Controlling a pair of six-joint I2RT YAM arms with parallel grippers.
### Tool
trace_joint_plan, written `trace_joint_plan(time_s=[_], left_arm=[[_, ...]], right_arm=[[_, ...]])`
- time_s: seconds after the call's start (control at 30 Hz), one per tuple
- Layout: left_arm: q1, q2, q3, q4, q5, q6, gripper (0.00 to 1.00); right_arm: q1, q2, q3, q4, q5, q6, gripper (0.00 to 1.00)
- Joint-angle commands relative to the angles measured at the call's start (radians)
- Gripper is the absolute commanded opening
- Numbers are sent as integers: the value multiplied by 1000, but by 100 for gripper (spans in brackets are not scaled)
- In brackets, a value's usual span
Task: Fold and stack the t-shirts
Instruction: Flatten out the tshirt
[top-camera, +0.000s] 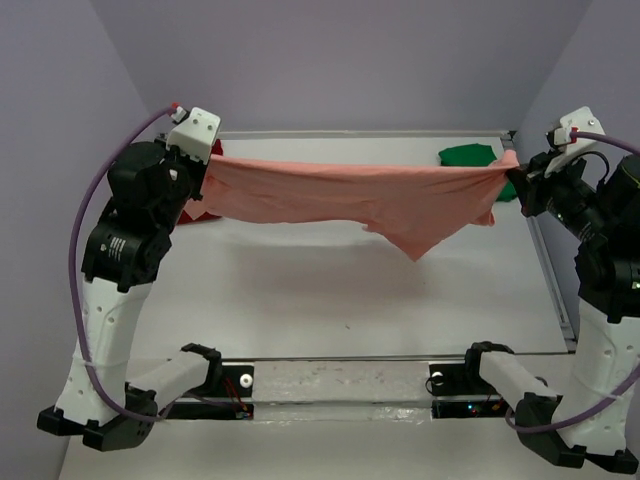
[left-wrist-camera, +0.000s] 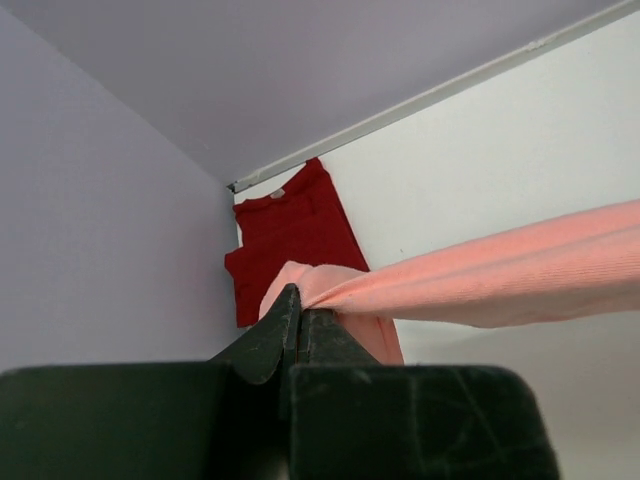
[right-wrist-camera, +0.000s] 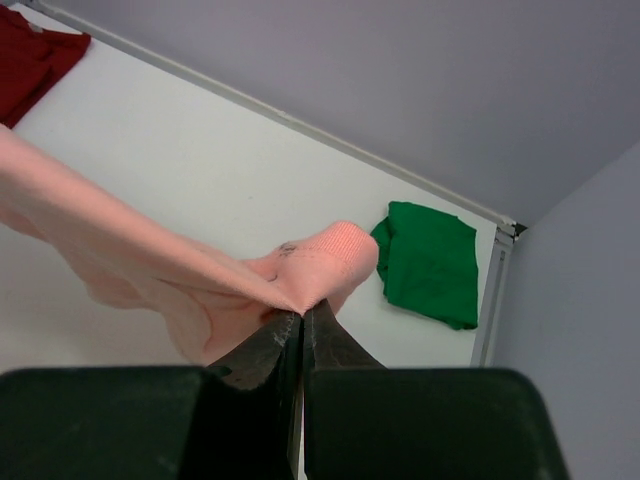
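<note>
Above the white table (top-camera: 300, 310), a salmon-pink shirt (top-camera: 340, 195) hangs stretched like a banner between two robot arms, clear of the table's surface. Its top edge runs nearly straight across the table's far half. Its lower edge is uneven, with one flap drooping lower towards the table's right side.

At the table's far left corner lies a dark red shirt (left-wrist-camera: 290, 235), folded small. At the table's far right corner lies a green shirt (right-wrist-camera: 430, 262), which looks folded into a compact block.

Over the table's left side, the left gripper (left-wrist-camera: 297, 300) is pinched tight on one bunched end of the pink cloth. Over the table's right side, the right gripper (right-wrist-camera: 300, 318) is clamped the same way on the other end. Each holds only a small gather of fabric.

Likely risks: with so little cloth in each pinch and the shirt pulled taut, more spreading could tug an end free and drop it onto the table. The lopsided hang could make the shirt land crooked and wrinkle the fold. Lowered too far back on the table, the right end could drape over the green shirt.
</note>
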Motion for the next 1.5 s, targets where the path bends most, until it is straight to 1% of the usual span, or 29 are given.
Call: trace_joint_plan(time_s=[0.0,0.07,0.23,0.33,0.43,0.47,0.5,0.57,0.6,0.63,0.67,0.7,0.73,0.77,0.8,0.87,0.9,0.93,1.0,1.03,1.07,1.13,1.17,1.3,1.33,1.37,1.4,1.43,1.47], left_arm=[[60,-94,-65,-24,153,7,0],[83,-119,-80,-32,211,7,0],[94,-121,-97,-9,206,14,0],[92,-107,-135,51,190,23,0],[92,-86,-211,160,184,38,0],[92,-79,-232,231,184,49,0],[92,-52,-260,261,184,56,0],[92,-1,-260,311,184,76,0],[92,72,-231,318,151,81,0],[95,114,-211,327,140,86,0],[96,153,-188,333,137,87,0],[100,231,-139,341,135,89,0],[105,268,-111,348,137,87,0],[109,302,-84,367,138,87,0],[114,377,-12,370,129,81,0],[119,454,77,359,115,80,0],[122,529,179,353,109,80,0],[126,565,234,341,107,77,0],[128,631,353,297,97,69,0],[131,684,468,278,94,60,0],[129,701,560,237,101,58,0],[128,730,616,197,109,54,0],[129,725,619,180,114,49,0],[129,599,477,194,159,38,0],[128,529,385,201,169,37,0],[128,492,336,210,169,37,0],[129,420,247,210,213,40,0],[128,384,207,207,222,38,0],[128,352,167,203,235,43,0]], right_arm=[[-26,-40,-18,32,-13,8,0],[-35,-40,-12,33,-22,12,0],[-35,4,46,53,-50,26,0],[-35,61,63,76,-56,32,0],[-35,136,52,131,-62,32,0],[-35,159,41,150,-62,34,0],[-35,220,46,173,-63,34,0],[-35,291,64,188,-79,38,0],[-35,362,95,191,-88,40,0],[-35,398,115,195,-108,41,0],[-35,433,136,196,-114,46,0],[-35,469,161,196,-119,49,0],[-35,539,220,196,-126,51,0],[-35,573,251,195,-128,51,0],[-35,605,283,195,-126,49,0],[-35,699,395,195,-126,48,0],[-35,726,435,193,-126,49,0],[-35,756,524,190,-128,54,0],[-35,811,621,152,-139,64,0],[-35,854,667,139,-143,66,0],[-35,863,713,126,-149,68,0],[-35,842,706,125,-154,64,0],[-35,825,690,127,-152,58,0],[-35,689,546,161,-160,38,0],[-35,626,475,162,-163,32,0],[-35,595,441,164,-166,26,0],[-35,564,404,162,-171,22,0],[-35,531,324,162,-175,17,0],[-35,464,286,162,-177,14,0]])
